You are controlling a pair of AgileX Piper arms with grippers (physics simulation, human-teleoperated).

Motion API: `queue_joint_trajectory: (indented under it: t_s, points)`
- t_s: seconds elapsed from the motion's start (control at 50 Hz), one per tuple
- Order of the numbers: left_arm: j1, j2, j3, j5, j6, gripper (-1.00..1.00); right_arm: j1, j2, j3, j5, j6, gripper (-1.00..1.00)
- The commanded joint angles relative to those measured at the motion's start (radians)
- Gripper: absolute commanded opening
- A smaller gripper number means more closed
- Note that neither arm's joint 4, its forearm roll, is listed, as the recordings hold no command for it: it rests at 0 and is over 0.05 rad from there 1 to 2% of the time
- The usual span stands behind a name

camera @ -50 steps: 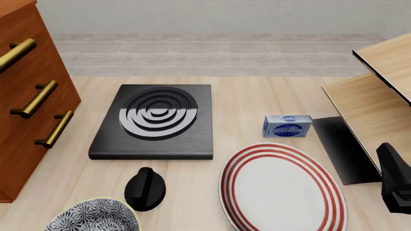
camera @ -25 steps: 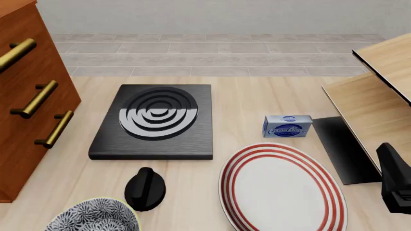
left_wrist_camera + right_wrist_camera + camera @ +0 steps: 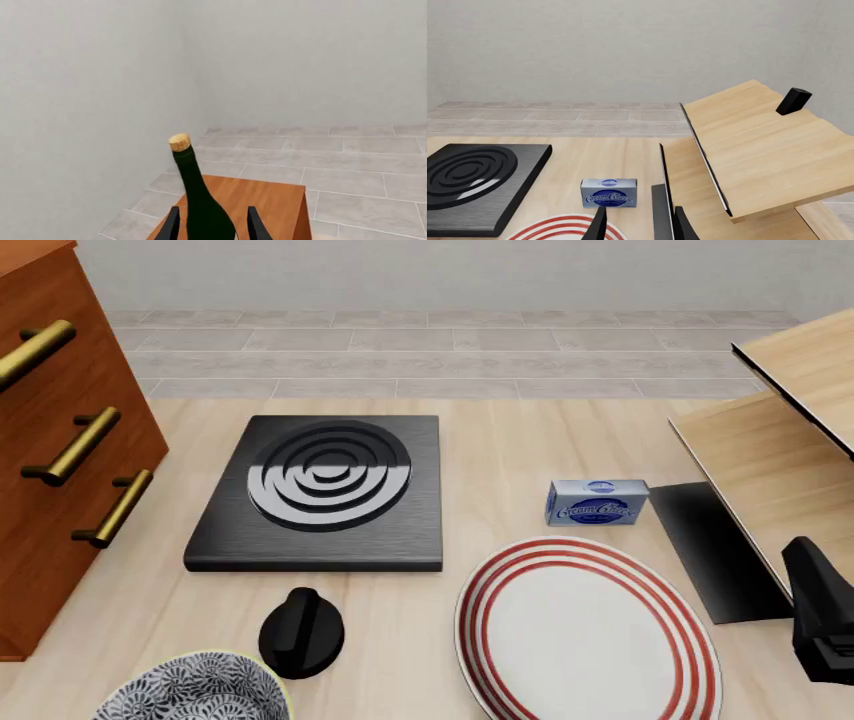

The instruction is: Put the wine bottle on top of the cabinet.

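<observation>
The wine bottle [image 3: 200, 200] shows only in the left wrist view: dark green, tan cork, upright, its lower body and label cut off. It stands between the fingers of my left gripper [image 3: 212, 214], with a thin gap on each side; the jaws are open. Behind and below it is the reddish-brown top of the cabinet [image 3: 270, 202]. Whether the bottle rests on it is hidden. In the front view the cabinet [image 3: 54, 440] with brass handles is at the left edge; the bottle and left arm are out of frame. My right gripper [image 3: 640, 212] is open and empty beside the shelf unit.
On the table are a black hob plate [image 3: 320, 490], a blue cream cheese box [image 3: 598, 502], a red-striped plate [image 3: 587, 630], a black knob-shaped object [image 3: 302, 632] and a patterned bowl [image 3: 194, 690]. A pale wooden shelf unit [image 3: 787, 440] stands at the right, with the right arm [image 3: 821, 620] beside it.
</observation>
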Motion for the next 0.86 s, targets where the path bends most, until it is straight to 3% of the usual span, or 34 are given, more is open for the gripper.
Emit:
queue_joint_trajectory:
  t_s: [0.02,0.42,0.86]
  points:
    - [-0.005,-0.048,-0.011,0.041,-0.013,1.0,0.0,0.0,0.0,0.0,0.0,1.0]
    - [-0.057,-0.166,-0.04,0.153,-0.063,1.0,0.0,0.0,0.0,0.0,0.0,1.0]
    - [-0.11,-0.322,0.066,0.225,-0.151,1.0,0.0,0.0,0.0,0.0,0.0,1.0]
